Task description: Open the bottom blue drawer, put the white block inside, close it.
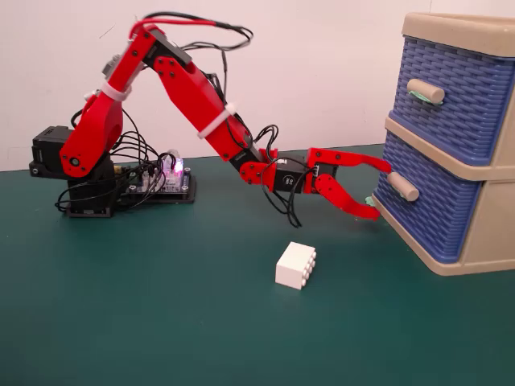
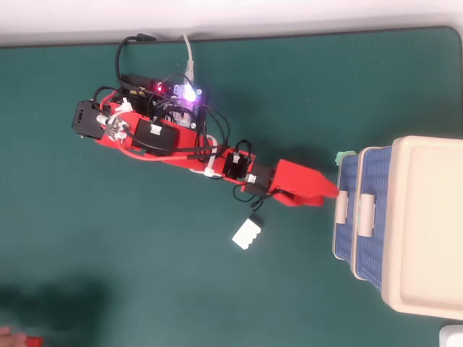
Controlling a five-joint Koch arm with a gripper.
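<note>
The bottom blue drawer (image 1: 430, 213) sits shut in the beige cabinet, and its plain beige handle (image 1: 402, 186) sticks out to the left. In the overhead view the handle (image 2: 341, 204) lies just right of the jaw tip. My red gripper (image 1: 381, 192) is open, with one jaw above and one below, and its tips are just left of the handle without closing on it. From overhead the gripper (image 2: 333, 191) shows as one red wedge. The white block (image 1: 295, 265) lies on the green mat in front of the arm, studs facing sideways. It is also in the overhead view (image 2: 248, 233).
The beige cabinet frame (image 1: 483, 241) stands at the right edge, with the upper blue drawer (image 1: 459, 104) above. The arm's base and a lit controller board (image 1: 165, 178) stand at the back left, with loose cables. A small green bit (image 2: 338, 155) lies by the cabinet's corner.
</note>
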